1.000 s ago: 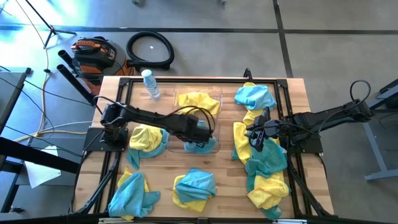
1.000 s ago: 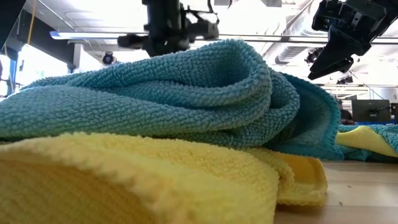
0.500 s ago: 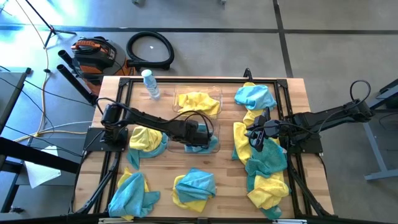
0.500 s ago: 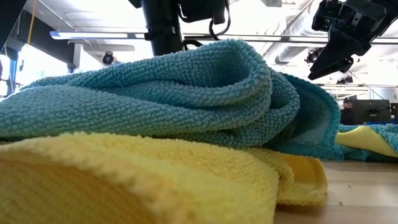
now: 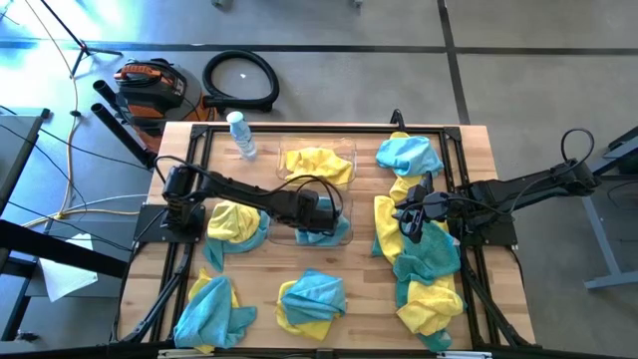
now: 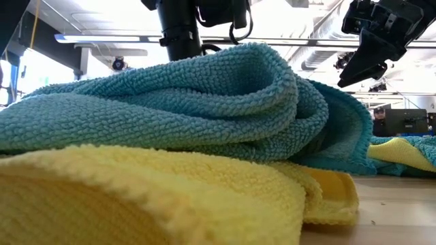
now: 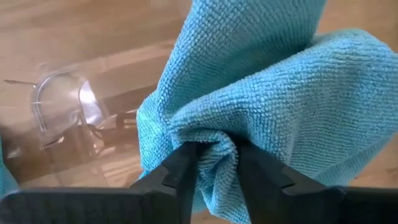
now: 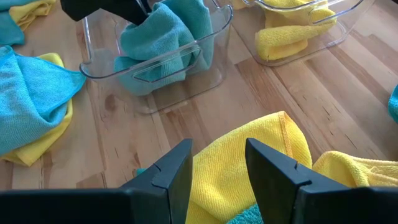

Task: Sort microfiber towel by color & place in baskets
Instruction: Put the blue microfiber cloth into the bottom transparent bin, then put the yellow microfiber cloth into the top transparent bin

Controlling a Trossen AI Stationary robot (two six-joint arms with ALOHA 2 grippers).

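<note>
Overhead, the left gripper (image 5: pixel 325 216) is seen lowered into the nearer of two clear baskets (image 5: pixel 342 231) at the middle of the wooden table (image 5: pixel 478 150). A teal towel (image 7: pixel 261 93) is bunched between its dark fingers (image 7: pixel 180 174) in the left wrist view, where the fingers are set a little apart with a fold of cloth still pressed between them; whether the cloth is gripped or merely resting there cannot be told. The same teal towel (image 8: pixel 163 38) is shown from the right wrist camera lying inside that basket (image 8: pixel 158 71), with the left gripper (image 8: pixel 140 14) above it.

The far basket (image 5: pixel 289 153) is filled with a yellow towel (image 5: pixel 319 165), seen again in the right wrist view (image 8: pixel 292 31).

The right gripper (image 5: pixel 409 219) is held over a yellow towel (image 8: pixel 249 162) on the table's right side, its fingers (image 8: pixel 174 171) parted and nothing caught between them.

Mixed heaps of yellow and teal towels are spread around the table: one (image 5: pixel 234 224) just beside the left arm, two along the near edge (image 5: pixel 211 309) (image 5: pixel 311 299), one at the far right corner (image 5: pixel 409 155), and a long run (image 5: pixel 429 274) down the right side. A water bottle (image 5: pixel 240 134) is standing near the far left corner. In the low view, the frame is filled by a teal towel (image 6: pixel 204 102) draped over a yellow one (image 6: pixel 150 197).
</note>
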